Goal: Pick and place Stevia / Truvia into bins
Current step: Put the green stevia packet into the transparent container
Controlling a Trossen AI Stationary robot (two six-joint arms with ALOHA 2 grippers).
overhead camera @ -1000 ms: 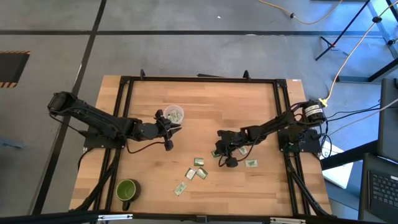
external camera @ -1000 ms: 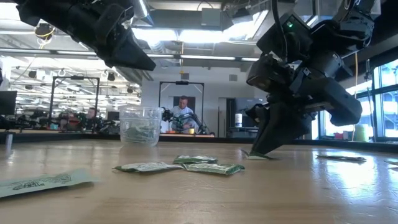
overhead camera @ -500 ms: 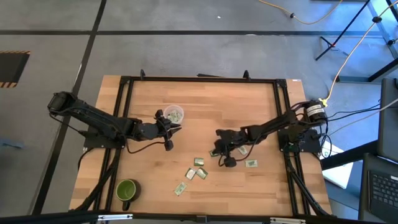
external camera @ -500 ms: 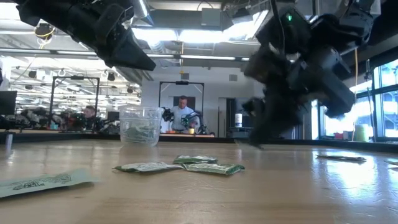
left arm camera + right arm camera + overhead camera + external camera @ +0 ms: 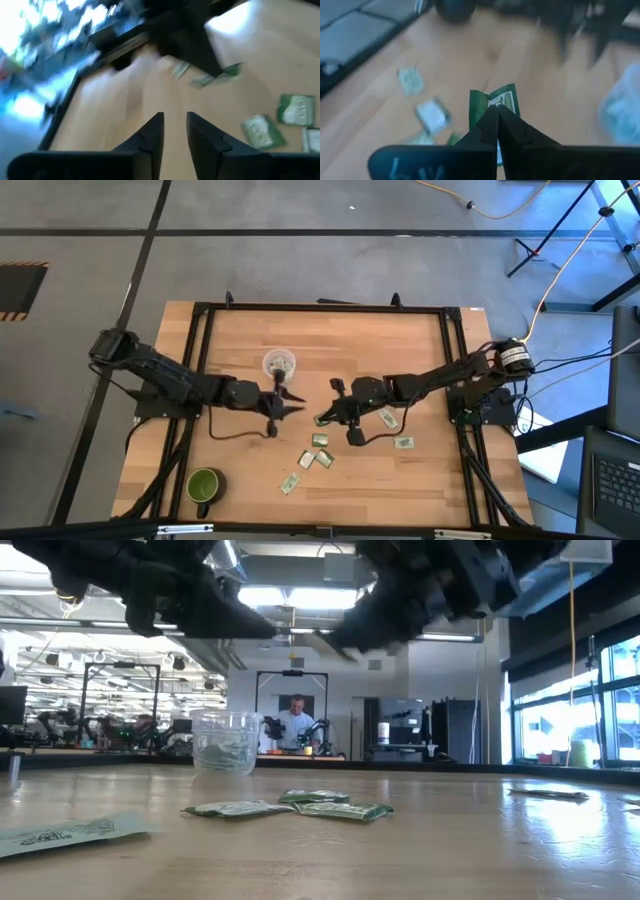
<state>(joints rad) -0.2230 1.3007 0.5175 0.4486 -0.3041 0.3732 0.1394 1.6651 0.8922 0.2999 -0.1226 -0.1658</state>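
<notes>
Right gripper (image 5: 496, 112) jaws clamped on one green-and-white sachet (image 5: 496, 102), which sticks out past the fingertips, held off the table (image 5: 400, 350). Left gripper (image 5: 174, 122) jaws apart, nothing between them. Clear cup (image 5: 279, 364) just beyond the left jaws; loose sachets (image 5: 318, 450) lie below both.

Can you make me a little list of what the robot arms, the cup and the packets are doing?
right gripper: shut on a green packet, lifted off the table
left gripper: open, empty, beside the cup
cup: clear, upright, packets already inside
loose packets: several lying flat on the table
green mug: near corner, untouched
</notes>
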